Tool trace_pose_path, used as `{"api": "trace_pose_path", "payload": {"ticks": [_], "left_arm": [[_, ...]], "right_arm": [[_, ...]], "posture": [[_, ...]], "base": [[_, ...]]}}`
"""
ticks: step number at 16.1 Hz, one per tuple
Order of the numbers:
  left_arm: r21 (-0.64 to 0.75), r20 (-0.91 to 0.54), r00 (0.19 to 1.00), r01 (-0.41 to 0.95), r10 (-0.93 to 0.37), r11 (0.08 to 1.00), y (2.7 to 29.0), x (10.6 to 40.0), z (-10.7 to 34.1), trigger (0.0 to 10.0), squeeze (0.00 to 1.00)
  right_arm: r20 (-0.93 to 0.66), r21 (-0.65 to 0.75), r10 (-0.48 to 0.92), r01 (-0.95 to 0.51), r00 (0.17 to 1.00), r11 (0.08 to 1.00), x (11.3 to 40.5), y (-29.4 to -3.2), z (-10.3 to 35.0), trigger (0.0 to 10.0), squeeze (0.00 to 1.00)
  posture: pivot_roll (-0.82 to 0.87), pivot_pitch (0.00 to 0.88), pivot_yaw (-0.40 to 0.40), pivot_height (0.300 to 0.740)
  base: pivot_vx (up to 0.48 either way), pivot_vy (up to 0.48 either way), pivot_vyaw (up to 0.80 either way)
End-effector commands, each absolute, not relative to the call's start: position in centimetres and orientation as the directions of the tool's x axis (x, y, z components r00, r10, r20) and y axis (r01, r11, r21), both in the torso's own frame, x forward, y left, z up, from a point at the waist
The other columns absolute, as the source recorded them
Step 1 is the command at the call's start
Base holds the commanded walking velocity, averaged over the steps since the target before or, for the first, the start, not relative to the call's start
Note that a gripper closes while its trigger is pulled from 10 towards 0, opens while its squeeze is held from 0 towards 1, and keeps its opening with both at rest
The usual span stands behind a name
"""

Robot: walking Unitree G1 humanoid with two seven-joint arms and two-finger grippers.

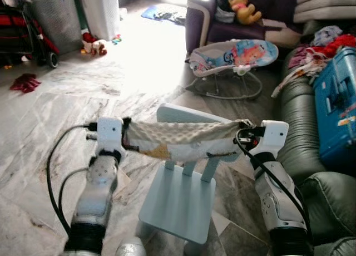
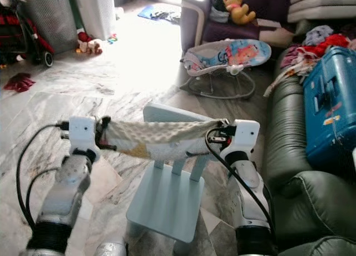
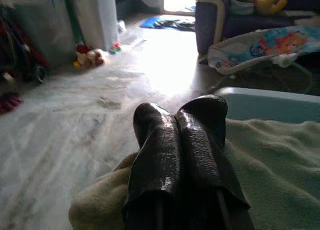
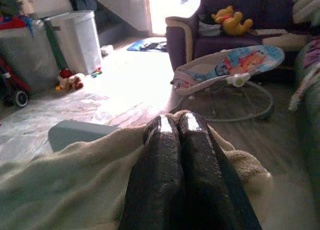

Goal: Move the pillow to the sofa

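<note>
Both claws, left claw [image 3: 177, 140] and right claw [image 4: 180, 140], clamp the pillow [image 1: 181, 139] ends above a pale-blue chair [image 1: 178, 203] beside the green sofa [image 1: 297, 128].

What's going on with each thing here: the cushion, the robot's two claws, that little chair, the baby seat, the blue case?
pillow: held up off the floor, stretched between both grippers, above the chair
left gripper: shut on one end of the pillow
right gripper: shut on the other end
small chair: upright on the floor
baby bouncer: unoccupied, on the floor
blue case: closed, lying on the green sofa
</note>
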State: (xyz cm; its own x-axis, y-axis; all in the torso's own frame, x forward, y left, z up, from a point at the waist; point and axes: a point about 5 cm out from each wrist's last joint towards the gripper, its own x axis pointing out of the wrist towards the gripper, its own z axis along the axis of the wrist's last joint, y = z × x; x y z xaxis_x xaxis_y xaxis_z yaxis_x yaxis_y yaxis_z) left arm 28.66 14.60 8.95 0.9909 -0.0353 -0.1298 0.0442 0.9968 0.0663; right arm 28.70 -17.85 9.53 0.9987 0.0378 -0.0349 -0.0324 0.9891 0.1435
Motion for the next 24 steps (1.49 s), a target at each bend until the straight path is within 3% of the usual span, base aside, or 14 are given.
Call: {"api": "trace_pose_path", "payload": {"ticks": [1, 2, 3, 4, 9, 13, 18, 24], "left_arm": [[0.038, -0.128, 0.988, 0.091, -0.085, 0.995, 13.8, 28.3, 9.2, 10.0, 0.0], [0.055, -0.117, 0.989, 0.101, -0.094, 0.993, 13.4, 28.0, 9.2, 10.0, 0.0], [0.073, -0.112, 0.989, 0.1, -0.092, 0.992, 13.3, 27.8, 9.1, 10.0, 0.0], [0.029, -0.143, 0.984, 0.115, -0.11, 0.993, 13.2, 27.2, 8.6, 10.0, 0.0], [-0.046, -0.19, 0.964, 0.181, -0.186, 0.982, 13.3, 26.3, 8.1, 10.0, 0.0], [-0.047, -0.192, 0.963, 0.183, -0.189, 0.982, 13.5, 26.6, 8.6, 10.0, 0.0], [-0.061, -0.2, 0.957, 0.2, -0.208, 0.978, 12.9, 25.8, 8.4, 10.0, 0.0], [-0.051, -0.199, 0.957, 0.205, -0.211, 0.977, 13.0, 25.9, 8.5, 10.0, 0.0]], "right_arm": [[-0.028, 0.132, 0.006, -0.002, 1.0, 0.991, 28.4, -18.5, 9.7, 0.0, 0.0], [-0.051, 0.127, -0.006, 0.012, 0.999, 0.992, 28.2, -18.6, 9.3, 0.0, 0.0], [-0.059, 0.131, -0.011, 0.018, 0.998, 0.991, 28.0, -18.7, 9.2, 7.3, 0.0], [-0.1, 0.127, -0.03, 0.043, 0.995, 0.991, 27.4, -19.0, 8.3, 10.0, 0.0], [-0.155, 0.137, -0.085, 0.107, 0.984, 0.985, 26.2, -19.8, 7.0, 10.0, 0.0], [-0.153, 0.127, -0.09, 0.11, 0.984, 0.986, 26.4, -20.0, 7.2, 10.0, 0.0], [-0.166, 0.119, -0.094, 0.115, 0.982, 0.986, 26.2, -20.1, 7.0, 10.0, 0.0], [-0.168, 0.114, -0.093, 0.113, 0.981, 0.987, 26.4, -20.1, 7.0, 10.0, 0.0]], "posture": [[0.02, 0.0, -0.039, 0.74], [0.02, 0.0, -0.04, 0.74], [0.02, 0.0, -0.042, 0.74], [0.02, 0.0, -0.042, 0.74], [0.02, 0.0, -0.029, 0.74], [0.02, 0.0, -0.028, 0.74], [0.02, 0.0, -0.031, 0.74], [0.02, 0.0, -0.031, 0.74]], "base": [[0.0, 0.0, 0.0], [0.0, 0.0, 0.0], [0.0, 0.0, 0.0], [0.0, 0.0, 0.0], [0.0, 0.0, 0.0], [0.0, 0.0, -0.8], [0.0, 0.26, -0.55], [0.0, 0.364, 0.0]]}}
